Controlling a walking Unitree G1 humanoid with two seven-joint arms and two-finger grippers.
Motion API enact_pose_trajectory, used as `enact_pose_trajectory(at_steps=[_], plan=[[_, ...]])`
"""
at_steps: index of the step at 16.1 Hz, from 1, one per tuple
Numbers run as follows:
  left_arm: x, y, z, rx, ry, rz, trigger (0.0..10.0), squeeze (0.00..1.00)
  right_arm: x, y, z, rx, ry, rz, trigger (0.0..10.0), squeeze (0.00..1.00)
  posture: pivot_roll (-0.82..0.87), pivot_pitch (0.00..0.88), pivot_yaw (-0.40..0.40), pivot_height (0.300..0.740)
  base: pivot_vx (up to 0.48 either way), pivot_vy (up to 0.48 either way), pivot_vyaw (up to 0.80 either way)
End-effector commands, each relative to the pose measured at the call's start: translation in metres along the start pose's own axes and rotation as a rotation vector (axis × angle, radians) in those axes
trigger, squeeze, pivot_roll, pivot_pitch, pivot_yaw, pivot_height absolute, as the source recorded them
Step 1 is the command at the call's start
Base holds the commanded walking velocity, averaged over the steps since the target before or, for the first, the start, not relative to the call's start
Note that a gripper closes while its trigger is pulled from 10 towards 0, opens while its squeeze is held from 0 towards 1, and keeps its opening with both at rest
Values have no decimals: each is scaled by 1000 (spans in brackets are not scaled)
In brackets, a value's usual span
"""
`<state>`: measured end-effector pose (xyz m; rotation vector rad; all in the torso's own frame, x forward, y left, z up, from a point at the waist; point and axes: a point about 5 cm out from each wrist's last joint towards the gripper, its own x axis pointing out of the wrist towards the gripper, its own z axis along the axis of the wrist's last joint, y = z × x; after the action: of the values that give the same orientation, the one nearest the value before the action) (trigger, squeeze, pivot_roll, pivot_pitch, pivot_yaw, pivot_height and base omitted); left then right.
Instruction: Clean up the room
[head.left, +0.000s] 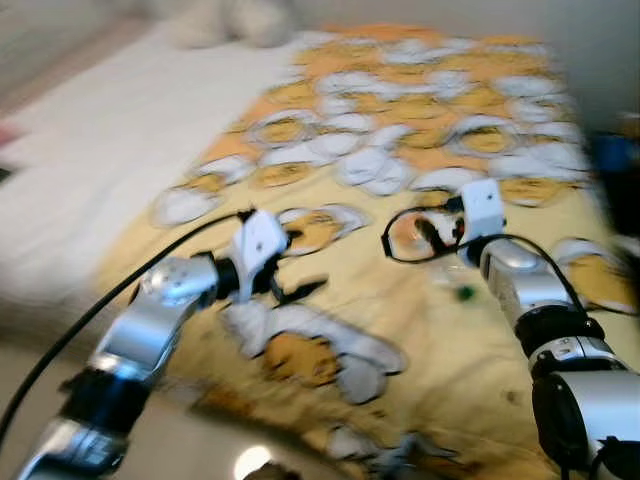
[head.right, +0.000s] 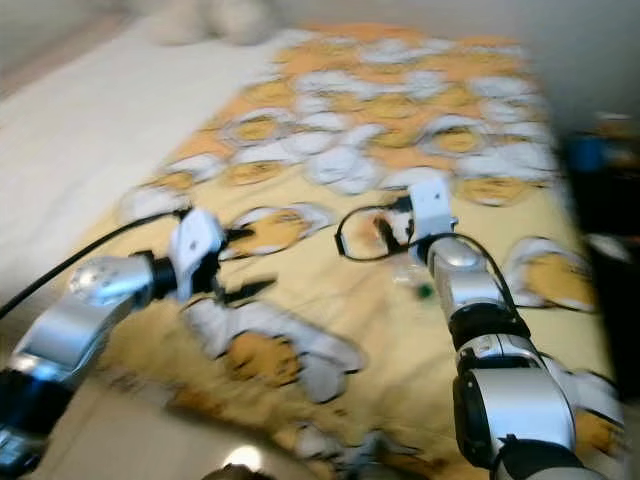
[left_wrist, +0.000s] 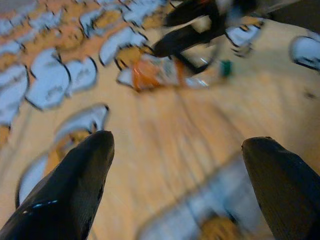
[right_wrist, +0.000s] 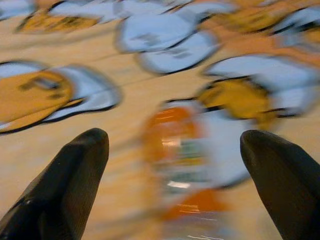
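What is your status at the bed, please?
Right end effector open, poised over bottle on blanket. Left end effector open, hovering beside. Nothing in the way.

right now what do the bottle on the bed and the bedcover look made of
Bottle: likely clear plastic, glossy, with an orange label and a green cap; see-through body with bright glints, though blur leaves it open. Bedcover: soft woven fabric, matte, yellow with printed patches; it wrinkles and drapes over the bed edge.

Bright, even daylight; strong motion blur across all four views; small glare spot at lower centre of head views
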<state>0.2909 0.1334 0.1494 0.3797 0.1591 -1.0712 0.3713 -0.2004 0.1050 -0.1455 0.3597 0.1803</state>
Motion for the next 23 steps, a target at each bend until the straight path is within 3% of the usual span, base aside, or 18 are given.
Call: enact_pose_trajectory(at_steps=[1, 6, 9, 11, 17, 21, 23], plan=[[-4, -10, 12, -12, -20, -87, 10000, 0, 3, 0, 13, -19, -20, -17, 10000, 0, -9, 85, 122, 740, 0, 0, 0], [-23, -42, 9, -106, 27, -161, 10000, 0, 6, -6, 36, -71, -88, -89, 10000, 0, 65, 138, 99, 740, 0, 0, 0], [-24, -56, 12, -119, 32, -198, 10000, 0, 5, -10, 44, -78, -109, -114, 10000, 0, 80, 149, 91, 740, 0, 0, 0], [-18, -69, 18, -90, 17, -233, 10000, 0, 1, -24, 35, -77, -66, -169, 10000, 0, 82, 160, 87, 740, 0, 0, 0], [-15, -70, 24, -106, 7, -226, 10000, 0, -6, -43, 16, -96, 27, -254, 10000, 0, 74, 171, 88, 740, 0, 0, 0], [-14, -82, 22, -130, 29, -286, 10000, 0, -18, -59, -18, -67, 184, -294, 10000, 0, 89, 173, 92, 740, 0, 0, 0], [-13, -83, 22, -132, 27, -286, 10000, 0, -21, -61, -26, -48, 213, -299, 10000, 0, 94, 172, 92, 740, 0, 0, 0]])
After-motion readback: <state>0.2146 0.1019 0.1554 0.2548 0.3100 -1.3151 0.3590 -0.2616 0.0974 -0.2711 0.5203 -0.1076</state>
